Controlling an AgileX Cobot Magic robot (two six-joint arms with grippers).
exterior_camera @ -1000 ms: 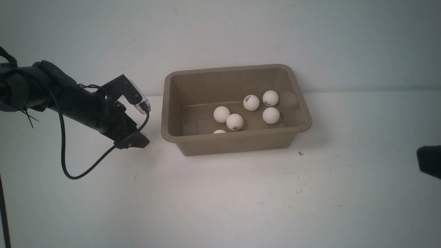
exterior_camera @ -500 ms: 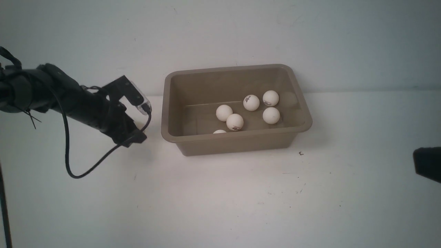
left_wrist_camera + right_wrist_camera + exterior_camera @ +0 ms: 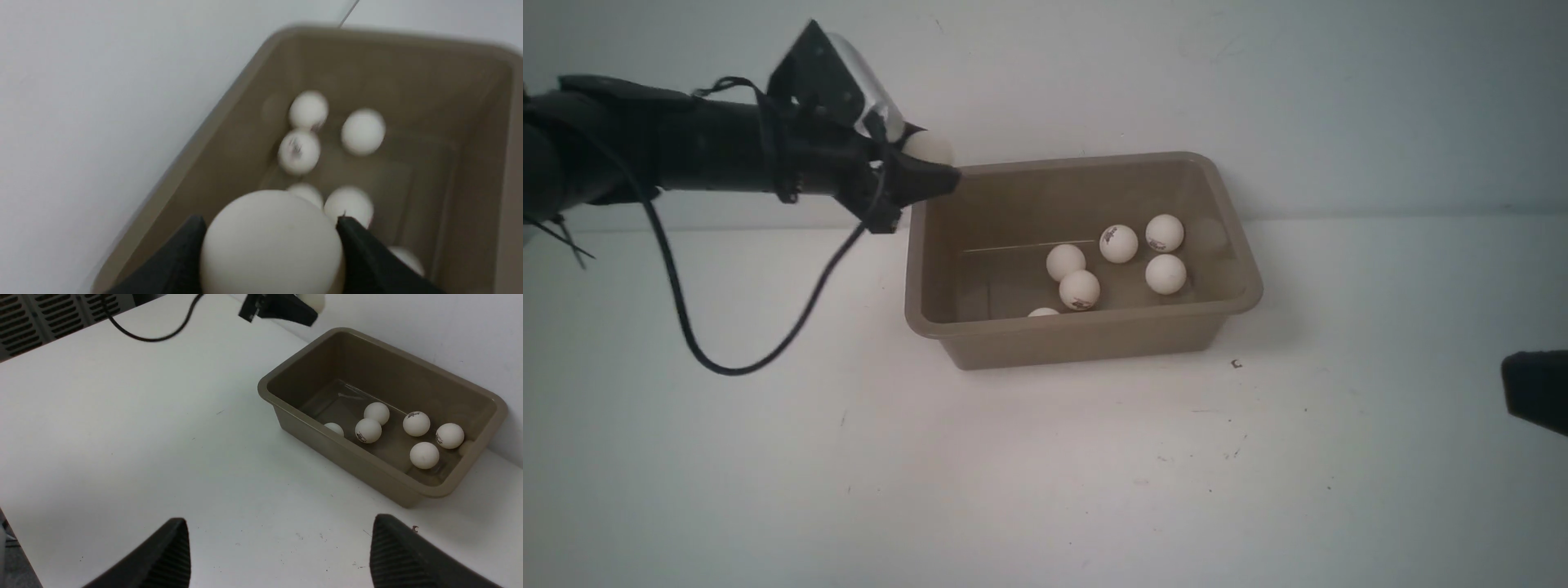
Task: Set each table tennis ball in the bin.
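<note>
Lifting away from the table, the left gripper has left its low spot just off the bin's left wall. It now hangs above rim height at the bin's far-left corner. Its jaws, which stood apart a second ago, have pinched in on a single table tennis ball, one black finger on each side, as the left wrist view shows. So the pick looks done, and the carry and drop remain.

Six other table tennis balls already lie inside the bin, one of them tucked against its near wall. No ball shows on the table outside it, so this is probably the last one.

The held ball sits roughly over the bin's left rim, so a short reach toward the bin's middle should keep it from clipping the flared edge. The floor at the bin's left end is bare, which leaves room to drop it. The wall stands close behind the bin, so there is little slack that way. The right gripper waits with its jaws spread wide and empty, well off the bin's right side.
</note>
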